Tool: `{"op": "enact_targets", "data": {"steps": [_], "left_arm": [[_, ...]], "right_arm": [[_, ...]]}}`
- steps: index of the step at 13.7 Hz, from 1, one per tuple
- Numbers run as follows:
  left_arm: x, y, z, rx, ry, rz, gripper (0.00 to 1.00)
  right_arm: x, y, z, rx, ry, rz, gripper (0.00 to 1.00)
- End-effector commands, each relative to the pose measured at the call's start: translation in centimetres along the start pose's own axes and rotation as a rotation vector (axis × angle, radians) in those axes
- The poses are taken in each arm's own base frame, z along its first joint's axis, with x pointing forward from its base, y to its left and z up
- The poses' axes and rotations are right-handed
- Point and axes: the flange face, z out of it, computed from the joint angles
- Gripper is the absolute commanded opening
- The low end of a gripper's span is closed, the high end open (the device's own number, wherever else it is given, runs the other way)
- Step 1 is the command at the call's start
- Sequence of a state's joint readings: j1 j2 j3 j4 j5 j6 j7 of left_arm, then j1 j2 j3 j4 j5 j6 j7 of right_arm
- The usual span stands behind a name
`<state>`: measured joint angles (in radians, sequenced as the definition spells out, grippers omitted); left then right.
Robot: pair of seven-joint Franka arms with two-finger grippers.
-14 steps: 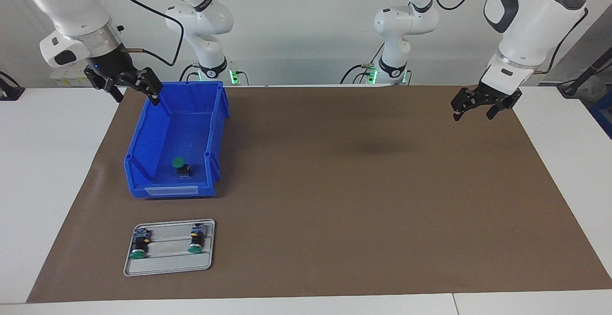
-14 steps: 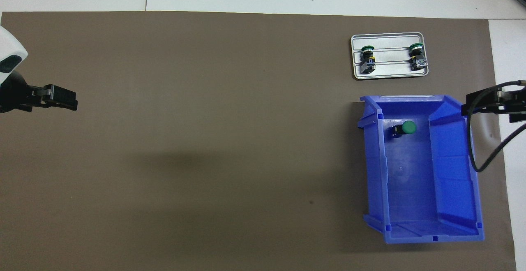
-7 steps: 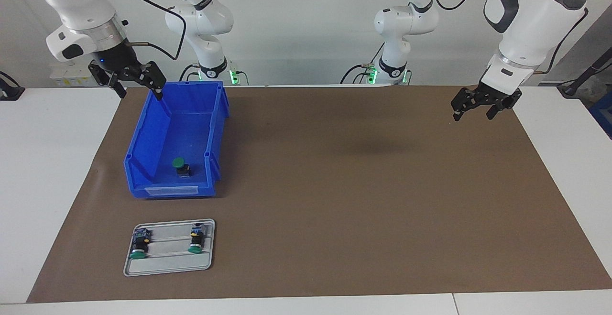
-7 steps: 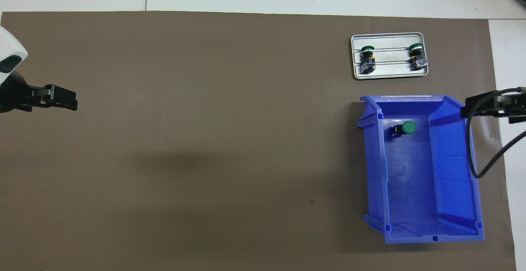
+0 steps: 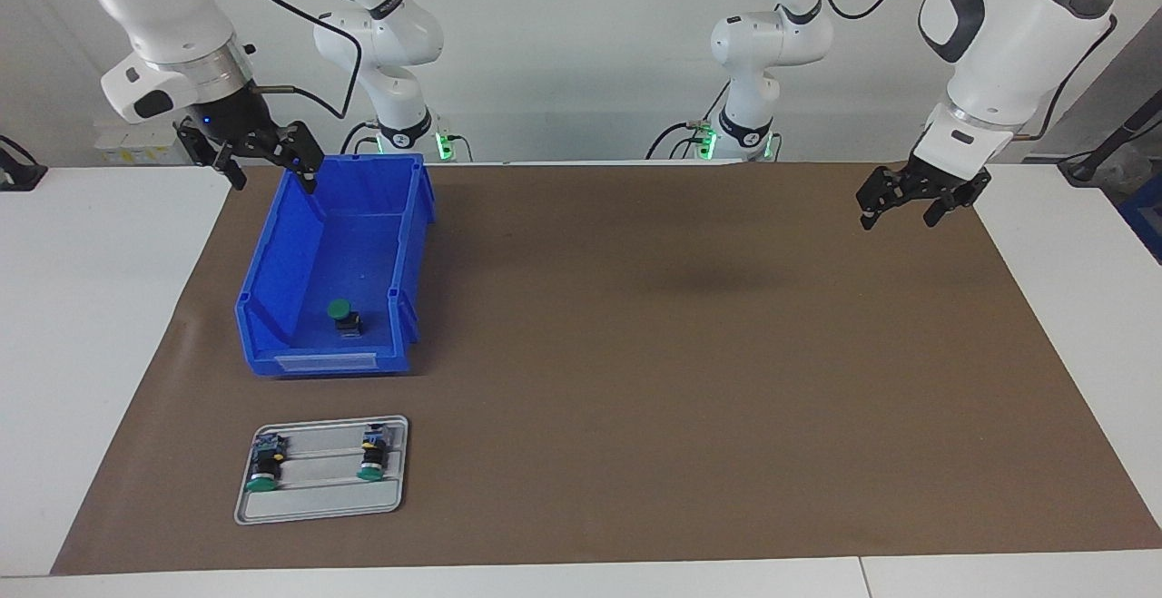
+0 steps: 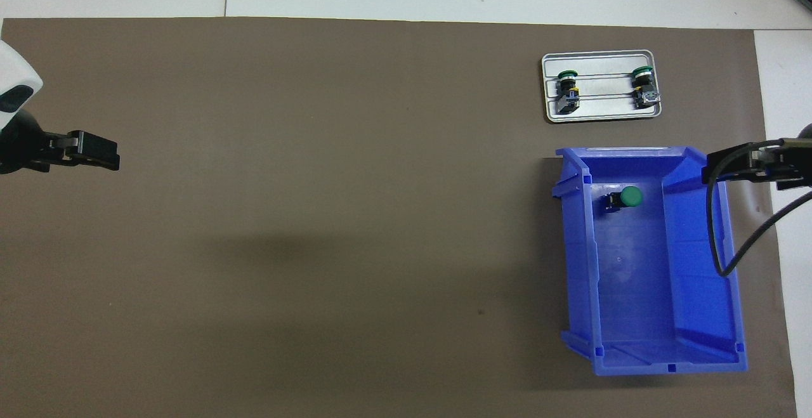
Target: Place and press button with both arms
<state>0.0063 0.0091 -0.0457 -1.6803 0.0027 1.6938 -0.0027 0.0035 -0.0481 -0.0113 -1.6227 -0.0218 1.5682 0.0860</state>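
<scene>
1. The desk (image 5: pixel 109 308) has a white top, bare along its edges and at both arms' ends.
2. A large brown mat (image 5: pixel 681 353) lies flat on the desk and covers most of it.
3. A blue open-topped bin (image 5: pixel 272 308) stands on the mat toward the right arm's end of the desk, its long sides running away from the robots.
4. A small grey metal tray (image 5: pixel 318 507) lies flat on the mat at the same end, farther from the robots than the bin and apart from it.
5. The mat's middle and its whole stretch toward the left arm's end show only plain brown surface with a soft shadow.
</scene>
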Motion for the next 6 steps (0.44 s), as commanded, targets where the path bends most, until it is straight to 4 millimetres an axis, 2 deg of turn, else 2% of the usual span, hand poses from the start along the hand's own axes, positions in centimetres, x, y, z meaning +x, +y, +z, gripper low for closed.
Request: {"op": "enact_targets", "data": {"steps": [1,6], "left_arm": [[-0.86,-0.26,-0.18,0.017,0.005,-0.006,1.00],[-0.86,-0.26,-0.18,0.017,0.005,-0.006,1.00]], "right_arm": [[-0.75,-0.08,-0.07,-0.017,0.017,-0.014,1.00],[-0.75,-0.11,-0.14,-0.006,0.018,0.004,1.00]]}}
